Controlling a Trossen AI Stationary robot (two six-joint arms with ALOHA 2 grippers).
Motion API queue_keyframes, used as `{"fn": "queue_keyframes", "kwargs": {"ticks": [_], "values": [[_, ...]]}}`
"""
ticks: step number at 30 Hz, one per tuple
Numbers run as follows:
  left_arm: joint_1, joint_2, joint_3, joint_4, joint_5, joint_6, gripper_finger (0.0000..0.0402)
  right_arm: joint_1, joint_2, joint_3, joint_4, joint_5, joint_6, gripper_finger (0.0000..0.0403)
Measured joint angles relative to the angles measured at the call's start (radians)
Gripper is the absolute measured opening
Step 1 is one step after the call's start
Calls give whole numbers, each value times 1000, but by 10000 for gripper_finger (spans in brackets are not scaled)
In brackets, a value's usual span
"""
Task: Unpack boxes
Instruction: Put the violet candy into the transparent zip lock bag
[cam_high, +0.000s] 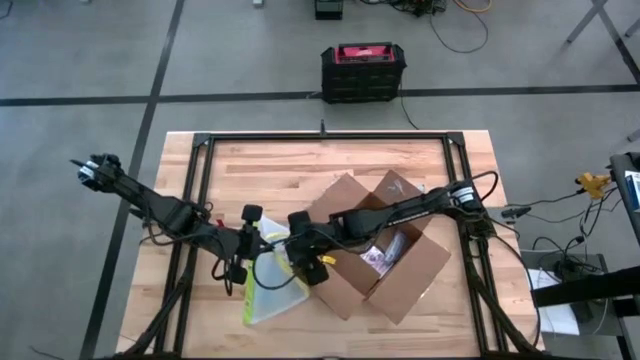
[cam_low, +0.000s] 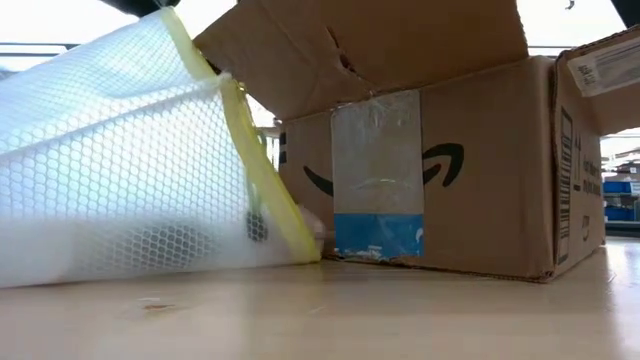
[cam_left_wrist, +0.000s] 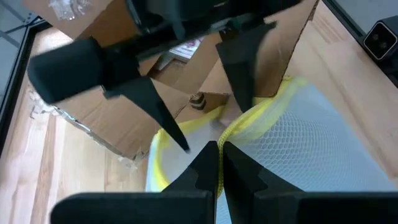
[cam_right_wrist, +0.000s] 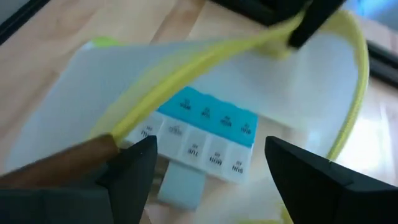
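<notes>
Box (cam_high: 385, 255), brown cardboard w/ tape and black print, sits toward the right half of the tabletop (cam_high: 300, 165), nearer the front edge than the back, flaps open.

Closest to the front edge: a clear mesh pouch w/ yellow edging (cam_high: 268, 290), lying just left of the box; in the low view the two look to touch or nearly so. Left gripper (cam_left_wrist: 219, 163) is clamped tight on the pouch's yellow rim, holding the mouth up. Right gripper (cam_right_wrist: 208, 165) hangs over that mouth, fingers spread wide w/ nothing between them. Directly below it, inside the pouch, lies a pill organiser (cam_right_wrist: 202, 140), white and blue, day lids showing. It rests free of the fingers, so prob. just let go.

Further in, the box interior: at least one more item (cam_high: 378, 256), pale w/ printing, lies on the bottom. Can't tell what it is or if there's more under the flaps.

Beyond the back edge, off the tabletop, a black and red case (cam_high: 364, 72) sits on the floor.

Progress, by my read: box opened, one item out and bagged, so partway. Left to do: pull the right arm back to the box, lift out what remains, empty it.
</notes>
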Motion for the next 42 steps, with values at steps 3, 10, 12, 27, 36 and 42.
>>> {"fn": "queue_keyframes", "kwargs": {"ticks": [3,10,12,27,36,42], "values": [[0,0,0,-2,0,-8,0,2,-33,72,-190,1,62,281],[0,5,-30,20,-17,-14,0,-18,-64,193,-861,9,286,245],[0,12,-43,38,-18,-14,0,-25,-78,184,-999,24,349,235],[-15,25,-166,199,0,12,0,-69,-150,-304,-963,-144,483,208],[-15,26,-183,209,12,15,0,-38,-149,-370,-893,-193,241,221],[-15,25,-183,209,11,3,0,-21,-149,-409,-760,-244,159,203]]}}
